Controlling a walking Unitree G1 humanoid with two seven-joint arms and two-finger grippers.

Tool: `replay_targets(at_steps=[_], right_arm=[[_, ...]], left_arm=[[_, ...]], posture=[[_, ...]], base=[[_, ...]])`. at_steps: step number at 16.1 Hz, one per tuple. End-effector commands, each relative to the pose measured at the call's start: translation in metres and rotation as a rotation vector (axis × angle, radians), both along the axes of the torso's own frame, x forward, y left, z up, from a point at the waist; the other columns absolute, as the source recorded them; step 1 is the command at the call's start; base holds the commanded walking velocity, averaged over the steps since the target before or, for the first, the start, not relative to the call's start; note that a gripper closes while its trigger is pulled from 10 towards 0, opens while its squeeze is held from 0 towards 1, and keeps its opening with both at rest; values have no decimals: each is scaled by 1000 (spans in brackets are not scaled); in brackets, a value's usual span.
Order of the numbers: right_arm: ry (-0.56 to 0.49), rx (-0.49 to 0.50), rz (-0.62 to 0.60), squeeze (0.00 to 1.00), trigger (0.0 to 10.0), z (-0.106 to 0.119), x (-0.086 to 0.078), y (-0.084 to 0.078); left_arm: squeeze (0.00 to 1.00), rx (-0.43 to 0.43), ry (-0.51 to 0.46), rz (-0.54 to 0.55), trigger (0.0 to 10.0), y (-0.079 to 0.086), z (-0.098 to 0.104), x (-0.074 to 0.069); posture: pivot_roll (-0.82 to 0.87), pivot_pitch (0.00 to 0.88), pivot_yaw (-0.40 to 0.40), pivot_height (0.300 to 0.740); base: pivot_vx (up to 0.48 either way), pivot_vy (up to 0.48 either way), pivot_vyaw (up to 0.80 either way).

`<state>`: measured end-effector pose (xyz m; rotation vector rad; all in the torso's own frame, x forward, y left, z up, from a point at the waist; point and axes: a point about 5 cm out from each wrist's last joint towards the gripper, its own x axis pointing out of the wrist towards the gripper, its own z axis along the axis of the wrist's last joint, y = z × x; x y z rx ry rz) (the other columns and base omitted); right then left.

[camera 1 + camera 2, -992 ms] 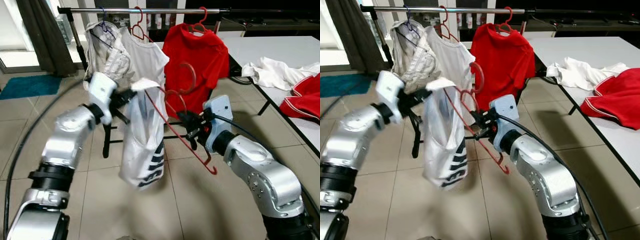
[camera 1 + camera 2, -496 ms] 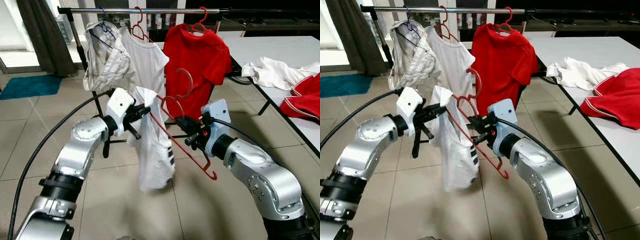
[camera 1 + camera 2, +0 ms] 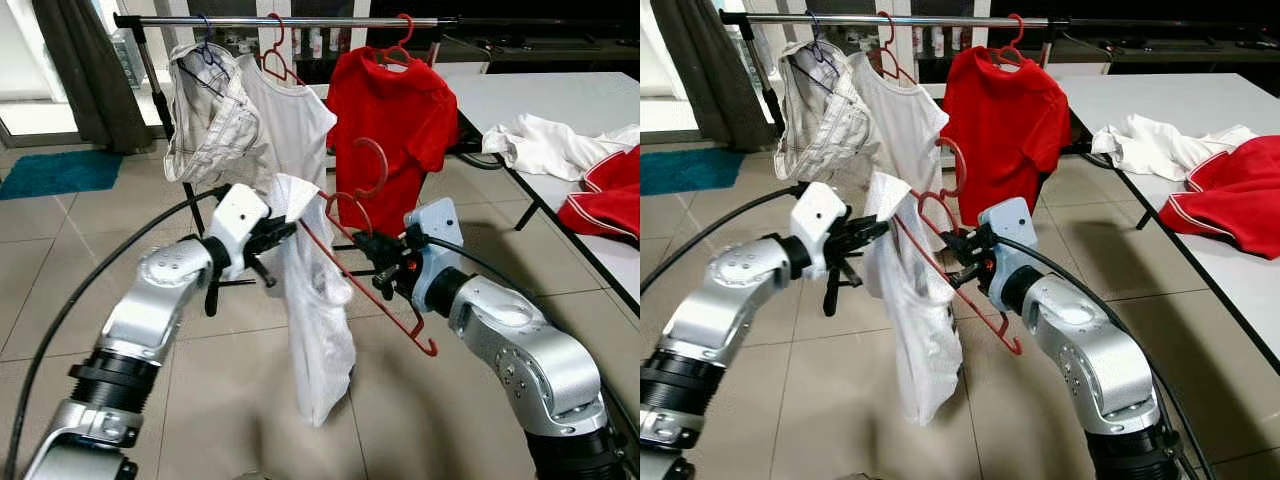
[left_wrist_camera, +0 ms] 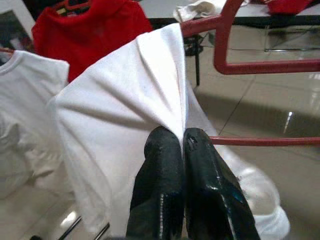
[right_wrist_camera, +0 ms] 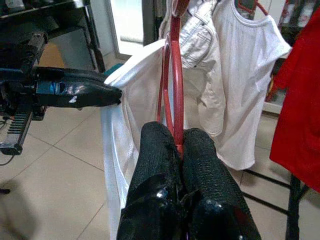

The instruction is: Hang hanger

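While the red hanger (image 3: 375, 290) is out in front of the clothes rail (image 3: 290, 20) and well below it, you see in the left eye view that it sits tilted between the two arms. The right gripper (image 3: 372, 262) is clamped on the frame near the neck, and the left gripper (image 3: 278, 232) pinches the white T-shirt (image 3: 315, 320) draped over one arm of the hanger. The shirt hangs limp toward the tiled floor (image 3: 420, 420).

In the right eye view, you find the same layout: the hook curls up in front of the red T-shirt (image 3: 1005, 120), which hangs on the rail beside a white T-shirt (image 3: 902, 120) and an off-white denim garment.

In the left wrist view, your fingers (image 4: 165, 175) are squeezed shut on a fold of white cloth, with red hanger bars just beyond.

In the right wrist view, the fingers (image 5: 160, 170) are closed tight on the thin red bar.

Expect the hanger to be light and stiff but smooth, so it may swivel in the pinch; keep the hold near the neck. The shirt is soft and may slide off the sloping arm, so support its shoulder.
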<state>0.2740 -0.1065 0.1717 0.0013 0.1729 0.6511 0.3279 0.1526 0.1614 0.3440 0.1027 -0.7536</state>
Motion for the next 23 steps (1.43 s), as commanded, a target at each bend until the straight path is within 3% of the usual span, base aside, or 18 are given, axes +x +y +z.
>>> replay_targets(at_steps=[1, 5, 7, 12, 15, 16, 17, 18, 19, 23], right_arm=[[-51, 13, -8, 0, 10000, 10, 3, -2], [-51, -9, -21, 0, 10000, 9, 5, -6], [-70, 14, 34, 0, 10000, 14, 5, -11], [-150, -45, 333, 0, 10000, 31, -8, -10], [-156, -63, 536, 0, 10000, 38, -20, -7], [-161, -69, 557, 0, 10000, 39, -22, -6], [-168, -73, 583, 0, 10000, 40, -23, -5], [-175, -75, 599, 0, 10000, 41, -23, -4], [-179, -79, 630, 0, 10000, 42, -25, -1], [-181, -86, 664, 0, 10000, 42, -25, 2]], left_arm=[[1000, 2, -23, 11, 10000, 3, 8, 1], [1000, 35, -26, 8, 10000, 17, 16, 1], [1000, -2, -3, -113, 10000, 32, 37, -8], [1000, 65, -43, -249, 10000, 73, 85, 1], [1000, 95, 18, -354, 10000, 85, 93, 4], [949, 101, 33, -389, 10000, 84, 93, 4], [769, 103, 59, -449, 10000, 82, 92, 3], [0, 66, 93, -515, 10000, 76, 91, 2], [0, -49, 169, -645, 10000, 65, 92, -1], [0, -118, 264, -772, 10000, 51, 88, -9]], posture=[[-128, 0, 8, 740], [-125, 0, 12, 740], [-120, 0, 15, 740], [-110, 0, 15, 740], [-109, 0, 17, 740], [-109, 0, 17, 740], [-109, 0, 17, 740], [-109, 0, 19, 740], [-109, 0, 21, 740], [-120, 0, 29, 740]], base=[[0, 0, 0], [0, 0, 0], [0, 0, 0], [0, 0, 0], [0, 0, 0], [0, 0, 0], [0, 0, 0], [0, 0, 0], [0, 0, 0], [0, 0, 0]])
